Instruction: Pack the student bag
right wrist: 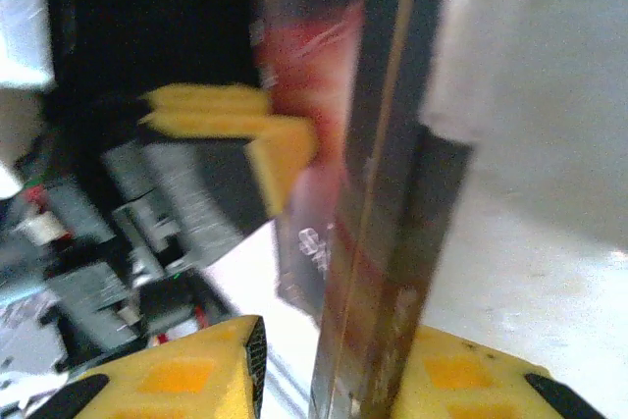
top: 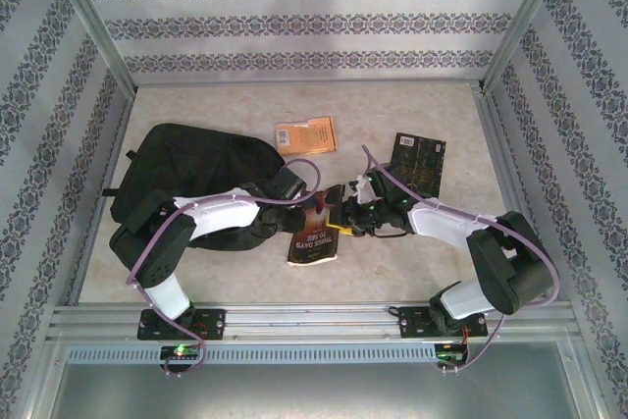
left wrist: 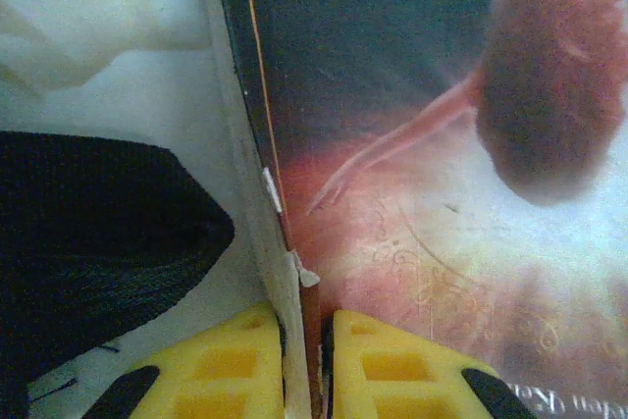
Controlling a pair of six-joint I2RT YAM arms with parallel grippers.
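The student bag [top: 186,174], a large black backpack, lies at the left of the table; its black fabric [left wrist: 88,233] shows beside my left fingers. A red and dark book [top: 314,235] is held on edge between the two arms, right of the bag. My left gripper [top: 297,190] [left wrist: 306,345] is shut on the book's [left wrist: 432,174] cover edge. My right gripper [top: 345,215] [right wrist: 339,365] is open around the book's [right wrist: 378,242] spine: the right finger [right wrist: 471,380] touches it and a gap shows at the left finger [right wrist: 196,370]. The left arm's yellow fingers [right wrist: 235,120] show beyond.
An orange book [top: 306,134] lies flat at the back centre. A dark book [top: 419,161] lies to the right of it, behind my right arm. Patterned walls close in the table [top: 392,262] on three sides, with a metal rail along the near edge.
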